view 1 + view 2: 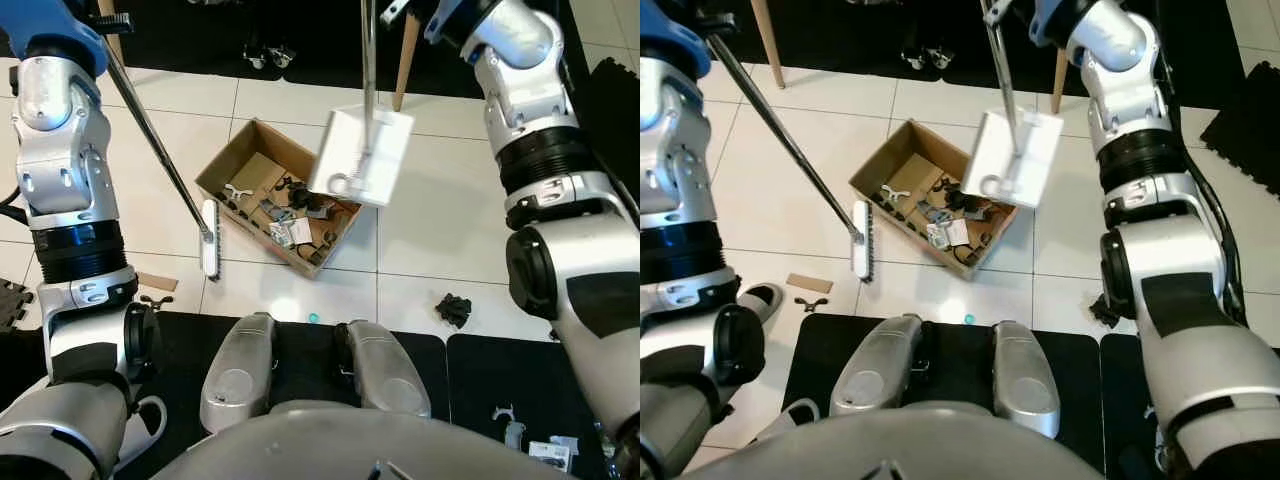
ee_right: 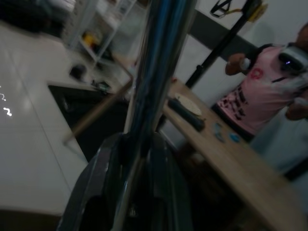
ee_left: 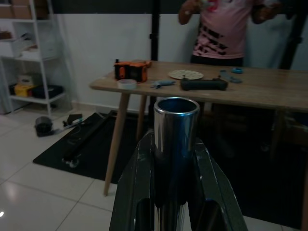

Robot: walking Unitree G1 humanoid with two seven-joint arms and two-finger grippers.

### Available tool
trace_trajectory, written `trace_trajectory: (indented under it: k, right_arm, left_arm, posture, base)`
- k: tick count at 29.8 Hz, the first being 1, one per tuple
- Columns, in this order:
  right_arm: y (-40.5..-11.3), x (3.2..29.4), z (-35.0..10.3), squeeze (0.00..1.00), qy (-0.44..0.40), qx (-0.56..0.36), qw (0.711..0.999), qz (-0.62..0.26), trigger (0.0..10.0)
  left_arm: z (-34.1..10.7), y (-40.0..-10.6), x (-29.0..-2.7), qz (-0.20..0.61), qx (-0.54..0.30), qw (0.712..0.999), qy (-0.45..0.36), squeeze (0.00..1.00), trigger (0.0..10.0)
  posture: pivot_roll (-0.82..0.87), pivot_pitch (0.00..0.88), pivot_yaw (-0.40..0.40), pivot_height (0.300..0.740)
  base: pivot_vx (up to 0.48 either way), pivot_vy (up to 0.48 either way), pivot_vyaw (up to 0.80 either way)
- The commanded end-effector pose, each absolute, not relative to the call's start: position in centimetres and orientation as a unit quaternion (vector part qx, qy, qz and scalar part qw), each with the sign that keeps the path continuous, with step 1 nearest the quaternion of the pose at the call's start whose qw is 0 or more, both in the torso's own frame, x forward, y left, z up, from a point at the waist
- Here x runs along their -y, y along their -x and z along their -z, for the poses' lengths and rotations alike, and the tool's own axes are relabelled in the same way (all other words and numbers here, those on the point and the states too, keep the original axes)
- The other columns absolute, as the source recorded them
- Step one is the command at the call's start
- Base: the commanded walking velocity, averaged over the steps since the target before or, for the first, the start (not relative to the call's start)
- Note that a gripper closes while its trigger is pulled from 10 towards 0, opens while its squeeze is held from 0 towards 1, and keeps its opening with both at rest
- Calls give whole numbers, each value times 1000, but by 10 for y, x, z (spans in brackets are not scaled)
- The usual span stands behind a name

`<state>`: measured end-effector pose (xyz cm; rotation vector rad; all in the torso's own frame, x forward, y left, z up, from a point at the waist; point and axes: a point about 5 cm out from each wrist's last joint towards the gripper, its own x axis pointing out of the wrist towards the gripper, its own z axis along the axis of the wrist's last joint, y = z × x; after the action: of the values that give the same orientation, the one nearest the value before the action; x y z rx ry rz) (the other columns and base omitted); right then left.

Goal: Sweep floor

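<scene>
2 silver knees (image 1: 300, 370) over a black mat (image 1: 180, 340); 2 claws, 1 pole each.
Left gripper (image 3: 175, 192) clamps the broom (image 1: 209, 238) pole, head on white tile below beside 1 cardboard box (image 1: 275, 195); right gripper (image 2: 130, 192) clamps the dustpan (image 1: 360, 155) pole, pan hanging over it.

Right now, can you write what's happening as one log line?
left gripper: shut on broom handle | broom head: on floor beside cardboard box | right gripper: holds dustpan over box

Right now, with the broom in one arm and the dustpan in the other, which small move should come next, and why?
Probably lower the dustpan to the tiles: it hangs tilted above the cardboard box, while the broom head already rests on the floor beside the box. A cardboard scrap and a black clump lie loose on the tiles, so the pan is needed low first.
</scene>
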<state>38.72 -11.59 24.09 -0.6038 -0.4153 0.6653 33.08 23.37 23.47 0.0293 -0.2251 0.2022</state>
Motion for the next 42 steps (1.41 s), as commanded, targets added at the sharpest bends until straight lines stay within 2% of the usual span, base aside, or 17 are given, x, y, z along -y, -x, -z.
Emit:
trace_trajectory:
  k: [1, 6, 7, 10, 26, 29, 31, 34, 39, 42]
  right_arm:
    - [-385, 116, -255, 0, 384, 236, 836, -312, 10000]
    - [-384, 115, -254, 0, 385, 233, 833, -322, 10000]
    - [-384, 116, -258, 0, 324, 233, 853, -335, 10000]
    - [-385, 119, -264, 0, 284, 241, 866, -334, 10000]
    - [-387, 125, -262, 0, 291, 242, 869, -320, 10000]
    - [-388, 127, -267, 0, 241, 246, 885, -313, 10000]
    - [-388, 127, -267, 0, 241, 246, 885, -313, 10000]
    - [-391, 139, -270, 0, 164, 247, 913, -280, 10000]
    - [-393, 146, -269, 0, 128, 243, 924, -267, 10000]
    - [-393, 157, -263, 0, 77, 232, 939, -242, 10000]
  left_arm:
    - [-241, -328, -239, -108, 130, 985, -29, 0, 10000]
    - [-240, -328, -238, -108, 128, 985, -28, 0, 10000]
    - [-240, -328, -238, -107, 128, 986, -29, 0, 10000]
    - [-240, -328, -239, -106, 128, 986, -29, 0, 10000]
    - [-240, -330, -238, -103, 126, 986, -31, 0, 10000]
    - [-239, -330, -237, -102, 125, 986, -31, 0, 10000]
    - [-239, -330, -237, -102, 125, 986, -31, 0, 10000]
    - [-237, -329, -237, -105, 134, 985, -15, 0, 10000]
    - [-237, -329, -237, -106, 143, 984, 6, 0, 10000]
    - [-235, -328, -231, -94, 150, 983, 40, 0, 10000]
  posture:
    - [122, 0, -40, 740]
    - [121, 0, -40, 740]
    - [118, 0, -36, 740]
    - [118, 0, -32, 740]
    - [114, 0, -27, 740]
    - [114, 0, -27, 740]
    - [114, 0, -27, 740]
    - [116, 0, -28, 740]
    - [115, 0, -29, 740]
    - [102, 0, -30, 740]
  base:
    - [0, 0, 0]
    - [0, 0, 0]
    - [0, 0, 0]
    - [0, 0, 0]
    - [0, 0, 0]
    - [0, 0, 0]
    - [0, 0, 0]
    - [0, 0, 0]
    - [0, 0, 0]
    - [0, 0, 0]
